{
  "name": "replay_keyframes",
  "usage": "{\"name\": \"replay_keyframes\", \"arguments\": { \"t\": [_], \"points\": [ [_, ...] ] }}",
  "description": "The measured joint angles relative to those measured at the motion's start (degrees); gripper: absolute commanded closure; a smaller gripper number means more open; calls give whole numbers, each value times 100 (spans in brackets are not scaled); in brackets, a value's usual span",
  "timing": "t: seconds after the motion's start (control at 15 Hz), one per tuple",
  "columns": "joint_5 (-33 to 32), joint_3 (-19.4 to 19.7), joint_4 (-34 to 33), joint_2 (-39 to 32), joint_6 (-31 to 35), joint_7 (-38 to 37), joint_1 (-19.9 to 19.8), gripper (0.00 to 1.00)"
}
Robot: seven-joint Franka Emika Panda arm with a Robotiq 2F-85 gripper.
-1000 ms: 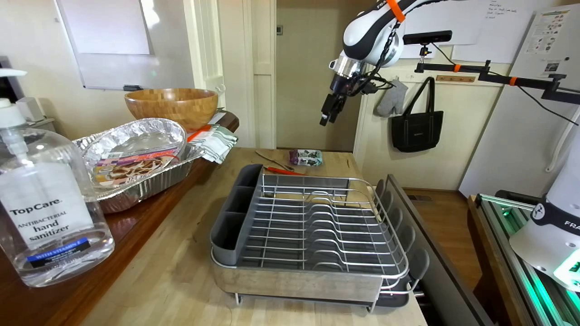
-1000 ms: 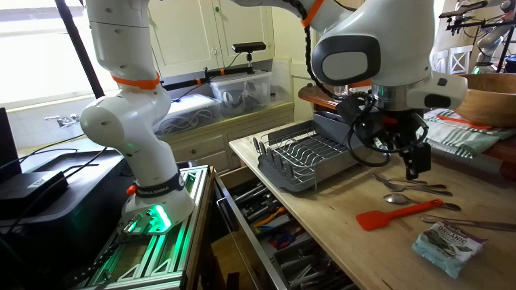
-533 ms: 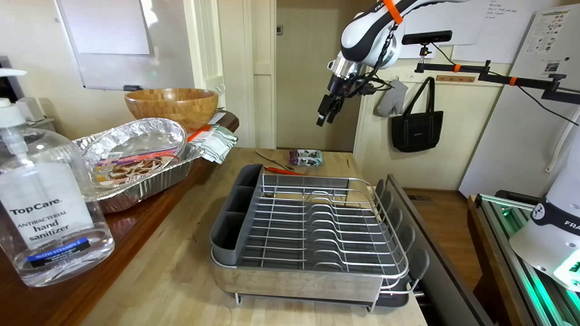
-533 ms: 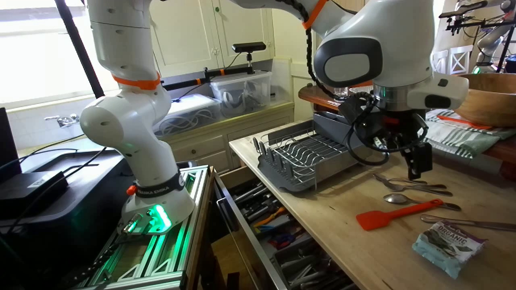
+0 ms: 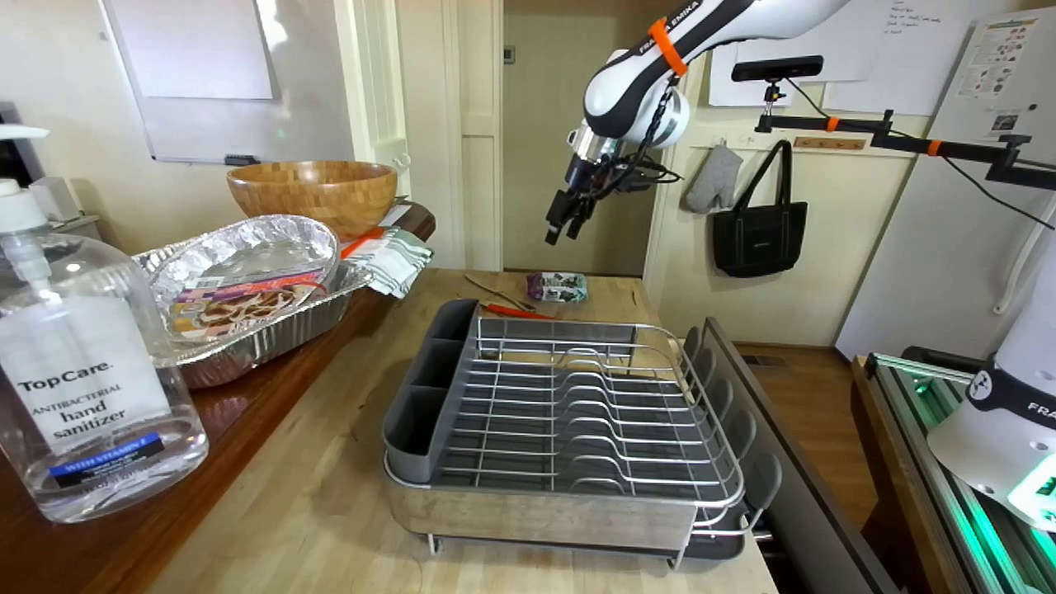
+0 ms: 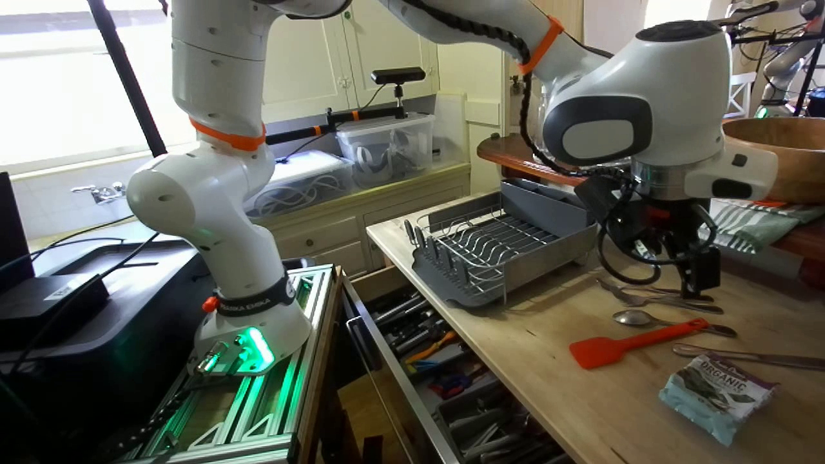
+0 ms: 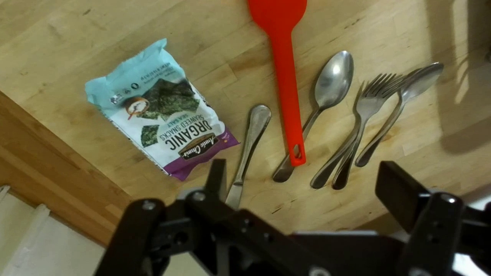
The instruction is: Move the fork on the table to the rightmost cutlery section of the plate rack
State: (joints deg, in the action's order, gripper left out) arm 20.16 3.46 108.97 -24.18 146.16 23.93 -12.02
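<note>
Jaws hang wide apart above the light wood tabletop (image 7: pixel 215 23), tips pointing down. The shiny metal fork (image 7: pixel 367 108) lies on the tabletop, below the jaws. In the wrist view its handle points back at the gap between the jaws, and its prongs point away from them. Two handles lie side by side; I cannot tell what owns the second. The prongs overlap a shiny metal spoon (image 7: pixel 424 80) ahead of one jaw. A second metal spoon (image 7: pixel 334 80) lies ahead of the gap, with a bright red flat spatula (image 7: pixel 285 69) across its handle. A silver table knife (image 7: pixel 257 120) runs back beside the other jaw, its end hidden. A blue, white and purple snack bag (image 7: pixel 165 111) sits ahead of that jaw and out to its side. In both exterior views, the silver wire dish rack (image 5: pixel 544 516) stands apart from the jaws, off to one side. A dark grey plastic holder (image 5: pixel 412 467) runs along one edge.
</note>
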Motion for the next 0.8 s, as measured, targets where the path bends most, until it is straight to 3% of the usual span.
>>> {"name": "replay_keyframes", "arguments": {
  "t": [0.8],
  "points": [
    [-122, -692, -1610, -1519, -373, -81, -72, 0]
  ]
}}
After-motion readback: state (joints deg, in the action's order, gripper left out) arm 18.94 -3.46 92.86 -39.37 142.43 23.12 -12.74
